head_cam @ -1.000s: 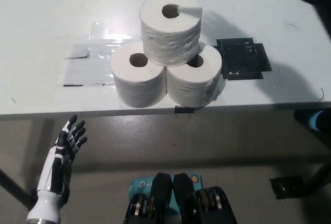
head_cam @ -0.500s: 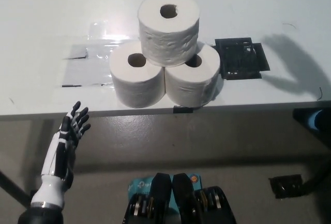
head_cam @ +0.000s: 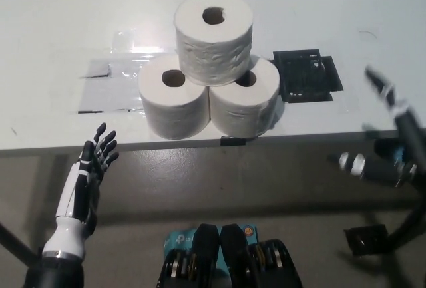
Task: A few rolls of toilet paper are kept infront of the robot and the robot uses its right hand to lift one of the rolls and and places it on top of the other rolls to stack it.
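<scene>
on two rolls (head_cam: 206, 98) — top roll (head_cam: 213, 35); right hand (head_cam: 393, 142) open.

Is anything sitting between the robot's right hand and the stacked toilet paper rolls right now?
Nothing blocks the way. The right hand is at the table's right edge, blurred. Between it and the top roll lies only a flat black panel on the white table, beside the right bottom roll.

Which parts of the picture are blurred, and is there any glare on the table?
Head view: the right hand is smeared by motion blur; the three toilet paper rolls and the left hand are sharp; glare shows on the clear film taped to the table.
</scene>
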